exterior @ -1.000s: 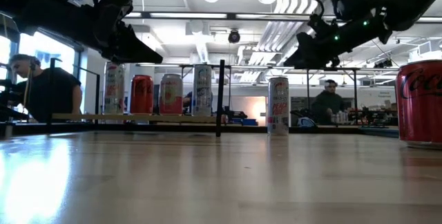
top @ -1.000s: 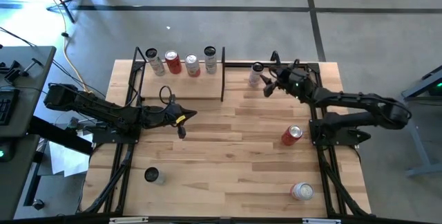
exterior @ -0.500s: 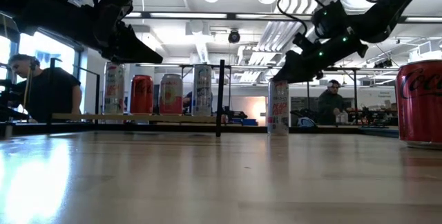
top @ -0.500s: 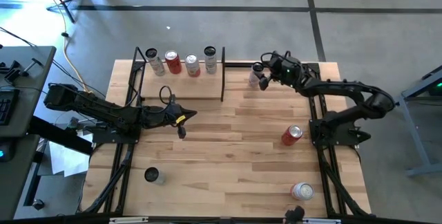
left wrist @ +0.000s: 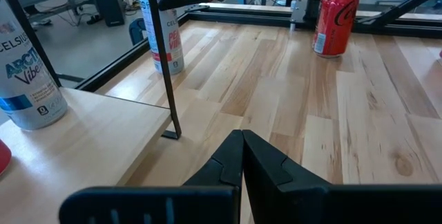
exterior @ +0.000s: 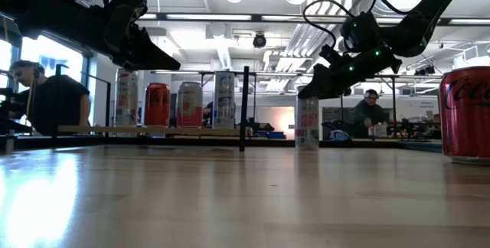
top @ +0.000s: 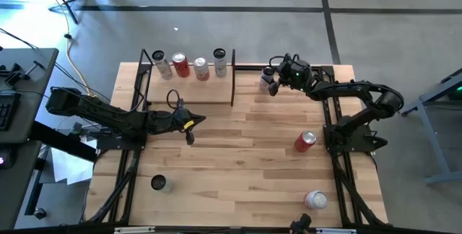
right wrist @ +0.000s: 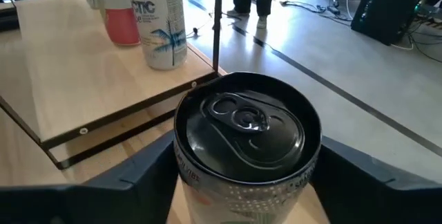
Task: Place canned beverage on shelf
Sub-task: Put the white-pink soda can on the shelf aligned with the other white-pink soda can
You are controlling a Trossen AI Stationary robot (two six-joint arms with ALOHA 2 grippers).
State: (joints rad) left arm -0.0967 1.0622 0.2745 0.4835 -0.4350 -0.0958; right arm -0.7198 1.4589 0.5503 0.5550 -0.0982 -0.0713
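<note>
The shelf (top: pixel 189 82), a pale wood board framed at each end by thin black metal uprights, sits at the far edge of the plank-topped surface (top: pixel 238 162), left of centre, and carries four upright cans in a row along its back edge. Just right of its right-hand upright, standing on the surface, is a slim white-and-pink canned beverage (exterior: pixel 308 122) with a dark lid and pull tab. The right gripper (top: pixel 273 79) is at this can's top, its dark jaws spread wide on either side of the rim; the right wrist view shows one jaw on each flank, but whether they touch the metal is hard to tell. The left gripper (top: pixel 189 124) hangs over open planks in front of the shelf, its jaws pressed together with nothing between them. A red cola can (top: pixel 304 141) stands near the right edge, another can (top: pixel 315 200) stands nearer the front right corner, and a dark-topped can (top: pixel 159 183) stands front left; the middle of the surface is open. In the low view the red cola can is cut off by the frame.
</note>
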